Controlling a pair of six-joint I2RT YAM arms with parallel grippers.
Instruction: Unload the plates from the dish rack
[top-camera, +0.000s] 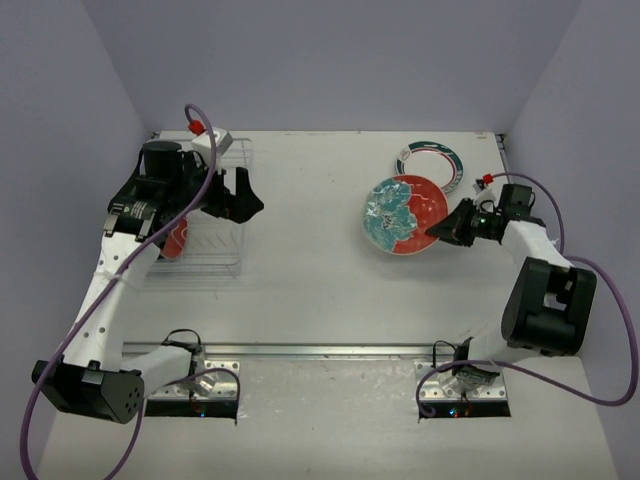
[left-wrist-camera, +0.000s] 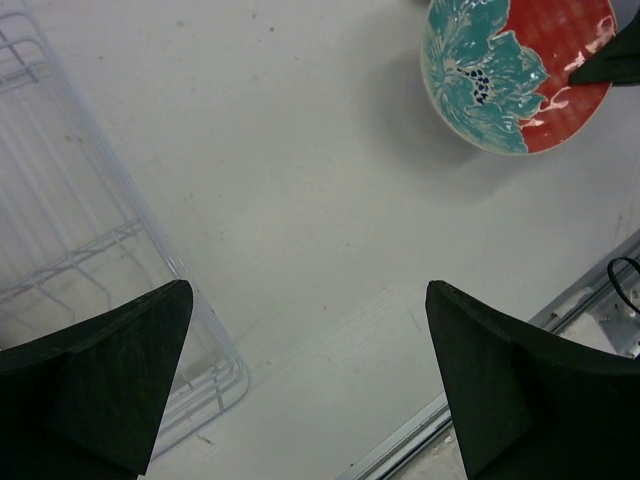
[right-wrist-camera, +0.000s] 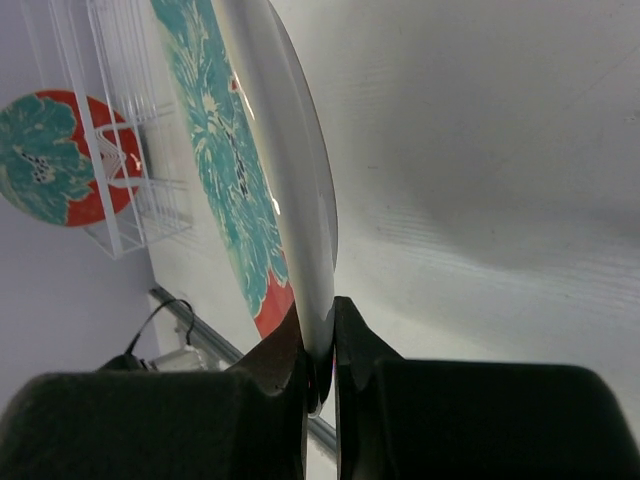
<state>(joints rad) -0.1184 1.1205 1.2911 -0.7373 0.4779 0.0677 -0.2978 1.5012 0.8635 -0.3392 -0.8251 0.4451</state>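
The right gripper (top-camera: 443, 227) pinches the edge of a red and teal plate (top-camera: 400, 214). A green-edged plate (top-camera: 432, 162) lies just behind it. The left gripper (top-camera: 238, 196) is wide open, holding nothing, beside the dish rack (top-camera: 215, 262), where another red plate (top-camera: 176, 241) stands.

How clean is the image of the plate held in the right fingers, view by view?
Right wrist: the red and teal floral round plate sits edge-on near the lens, its rim fairly clear, its white underside showing. Left wrist: sharp, small white highlights on the red glaze, soft shadow beside it. Top external: small but clear.
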